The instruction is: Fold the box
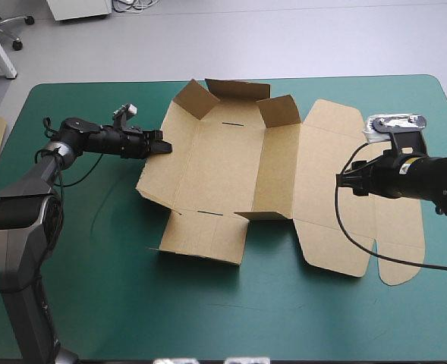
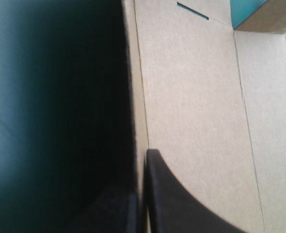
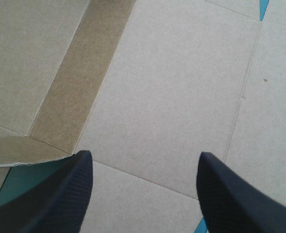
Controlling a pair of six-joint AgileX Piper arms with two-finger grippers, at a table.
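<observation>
- Box (image 1: 231, 163) sat mid table (image 1: 322, 318), far flaps raised, lid panel flat on the right.
- Left gripper (image 1: 162, 145) pinched the box's left wall.
- Right gripper (image 3: 145, 158) fingers wide apart, over the lid panel.

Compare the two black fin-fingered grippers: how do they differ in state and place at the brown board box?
The left gripper is shut on the brown board box's raised left wall; the right gripper is open, holding nothing. The left one stands at the box's left edge, the right one over its flat lid panel. Both point inward, toward the box's middle.
</observation>
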